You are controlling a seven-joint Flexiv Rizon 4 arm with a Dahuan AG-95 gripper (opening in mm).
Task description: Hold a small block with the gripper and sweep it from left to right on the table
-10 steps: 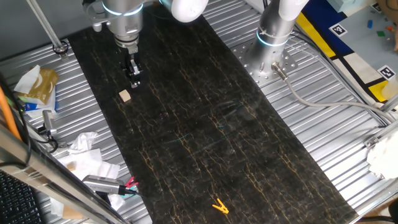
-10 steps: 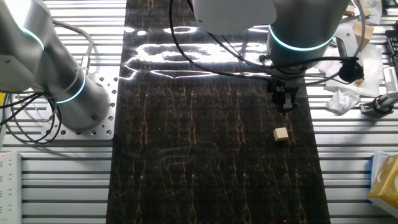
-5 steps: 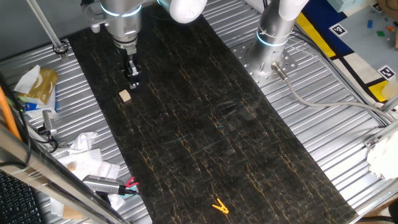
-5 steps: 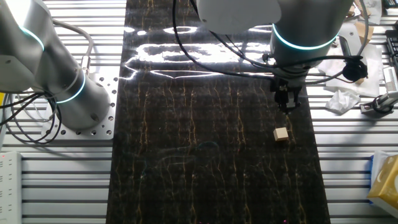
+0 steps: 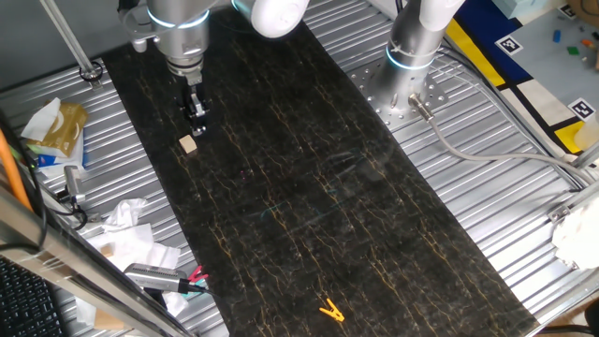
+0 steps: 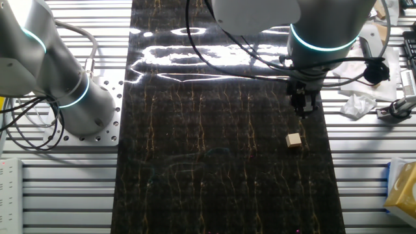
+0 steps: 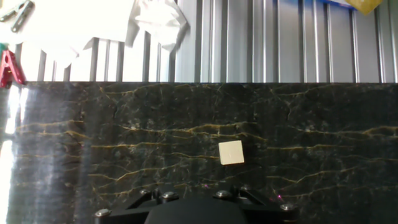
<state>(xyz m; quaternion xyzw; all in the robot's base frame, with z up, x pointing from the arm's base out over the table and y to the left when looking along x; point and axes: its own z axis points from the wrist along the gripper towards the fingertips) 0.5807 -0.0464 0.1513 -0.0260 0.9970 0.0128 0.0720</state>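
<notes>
The small block (image 5: 188, 143) is a pale tan cube lying loose on the black gold-veined table (image 5: 328, 187) near its left edge. It also shows in the other fixed view (image 6: 294, 140) and in the hand view (image 7: 231, 152). The gripper (image 5: 197, 122) hangs from the arm with the blue ring, just beyond the block and a little above the slab, not touching it. Its tip (image 6: 303, 110) looks narrow, with the fingers partly open and nothing between them. In the hand view only the black gripper body (image 7: 193, 210) shows at the bottom edge; the fingertips are hidden.
A yellow clip (image 5: 329, 310) lies at the near end of the slab. A second arm's base (image 5: 412, 56) stands on the ribbed metal at the right. Crumpled tissues and tools (image 5: 131, 229) litter the ribbed metal left of the slab. A red clip (image 7: 9, 67) lies off the slab.
The gripper has drifted a short way towards the slab's left edge. The block has not moved.
</notes>
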